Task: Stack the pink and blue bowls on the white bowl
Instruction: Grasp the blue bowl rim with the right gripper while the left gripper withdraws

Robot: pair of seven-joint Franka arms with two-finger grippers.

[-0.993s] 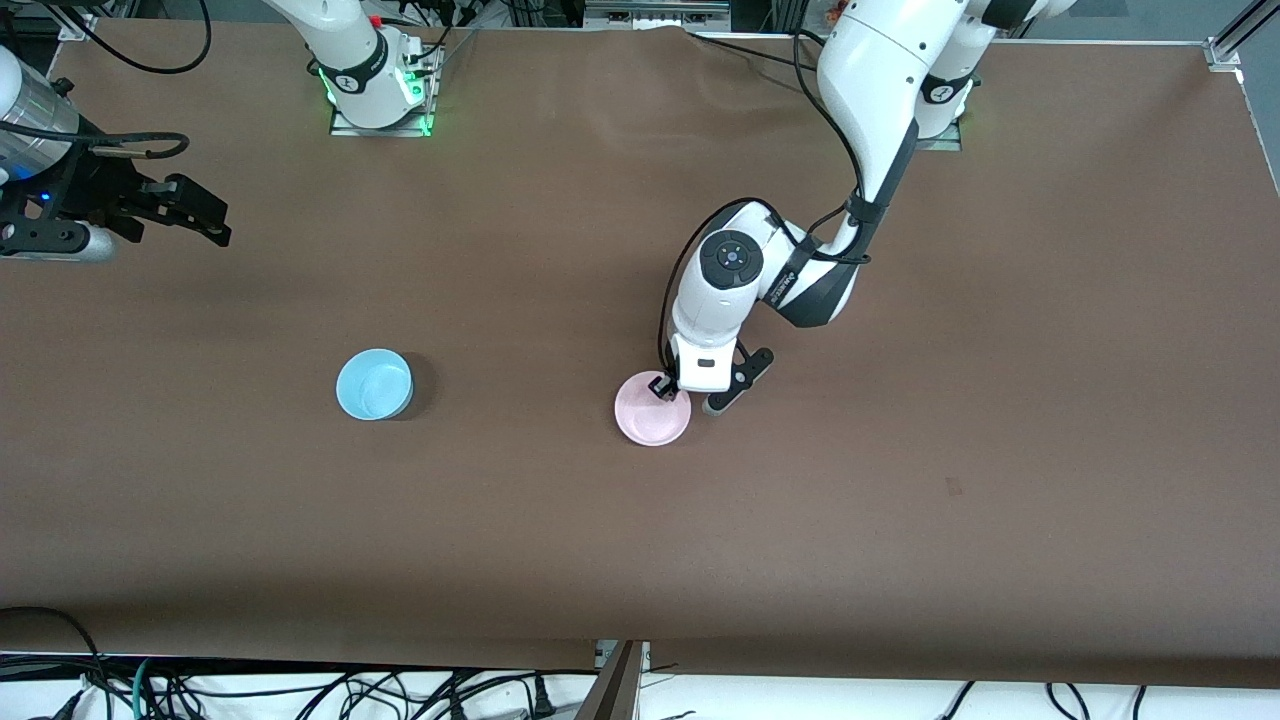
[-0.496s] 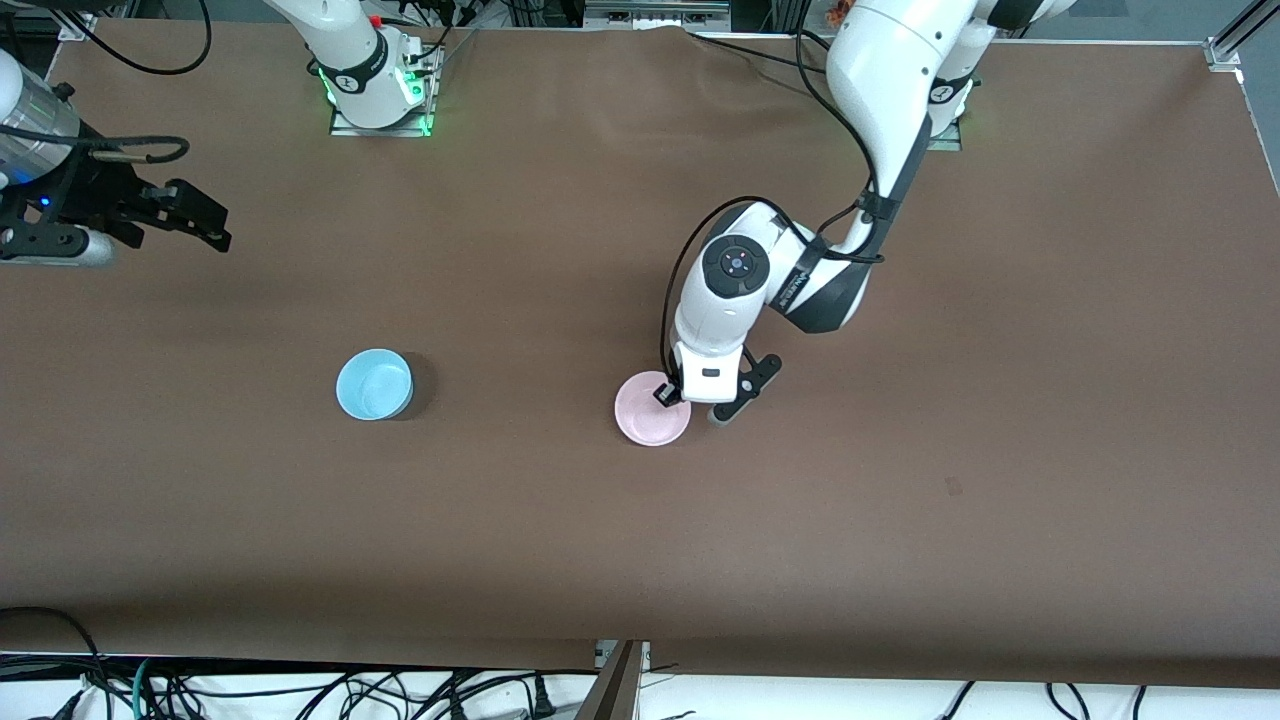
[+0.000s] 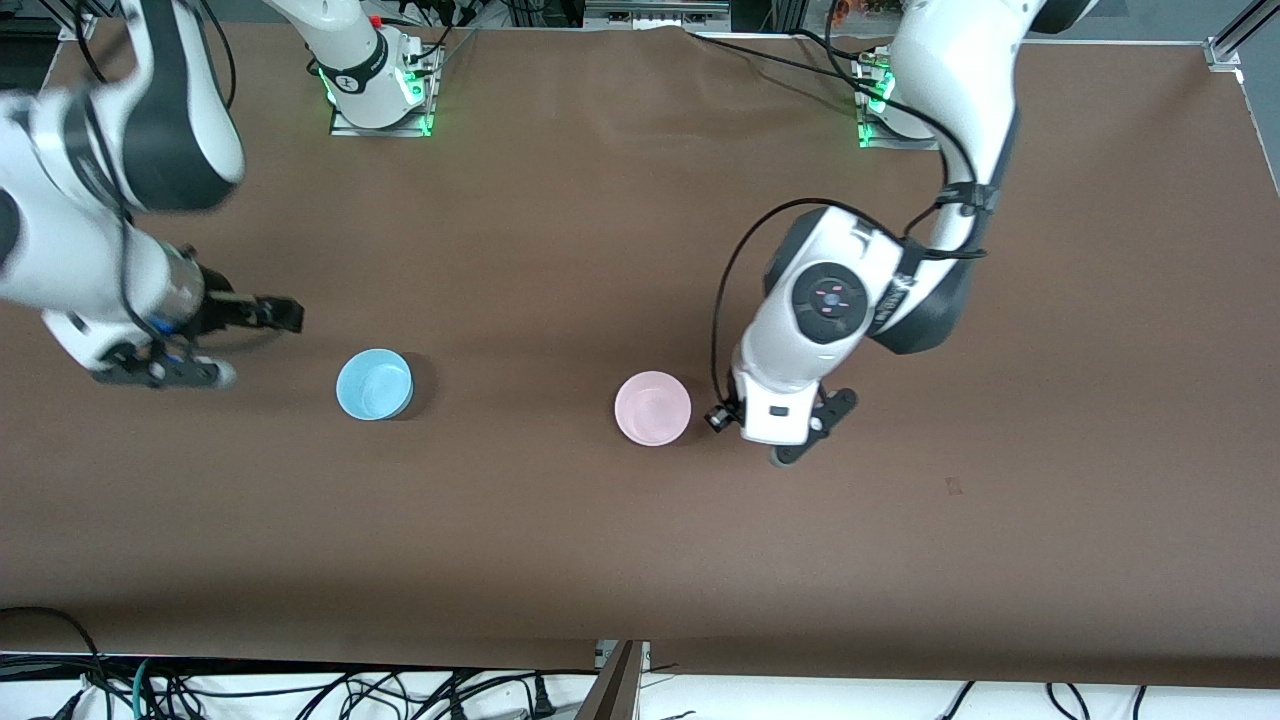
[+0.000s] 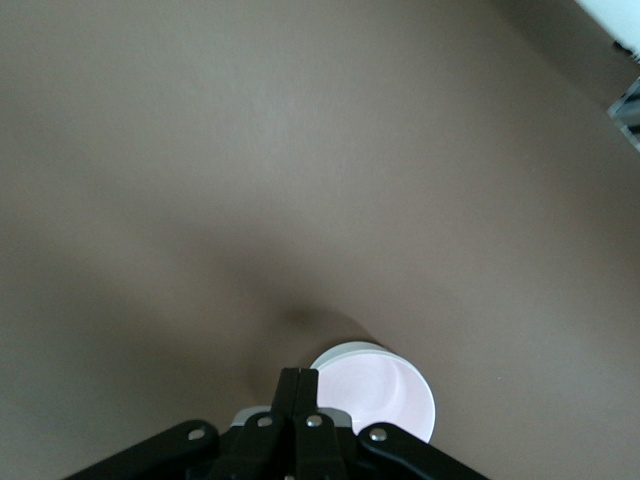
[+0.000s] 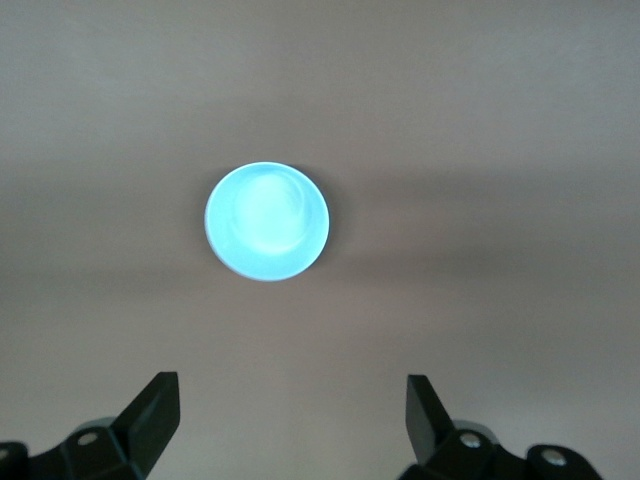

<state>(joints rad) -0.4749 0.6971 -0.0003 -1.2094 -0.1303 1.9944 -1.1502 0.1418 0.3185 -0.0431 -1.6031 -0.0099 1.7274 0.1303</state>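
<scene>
The pale pink bowl [image 3: 652,408] stands upright mid-table; in the left wrist view [image 4: 378,393] a pale rim shows round it. The white bowl does not show on its own; I cannot tell whether it sits under the pink one. My left gripper [image 3: 716,418] is shut and empty, just beside the pink bowl toward the left arm's end, with its fingertips [image 4: 303,382] pointing at the rim. The light blue bowl [image 3: 374,384] stands alone toward the right arm's end. My right gripper [image 3: 283,314] is open and empty, beside the blue bowl [image 5: 267,221], which lies ahead of its spread fingers [image 5: 155,405].
The brown table [image 3: 640,560] holds only the bowls. The arm bases [image 3: 378,95] stand along the edge farthest from the front camera. Cables hang below the near edge.
My left gripper let go of the pink bowl's rim, drew away toward the left arm's end and shut. My right arm swung in from the table's end to beside the blue bowl.
</scene>
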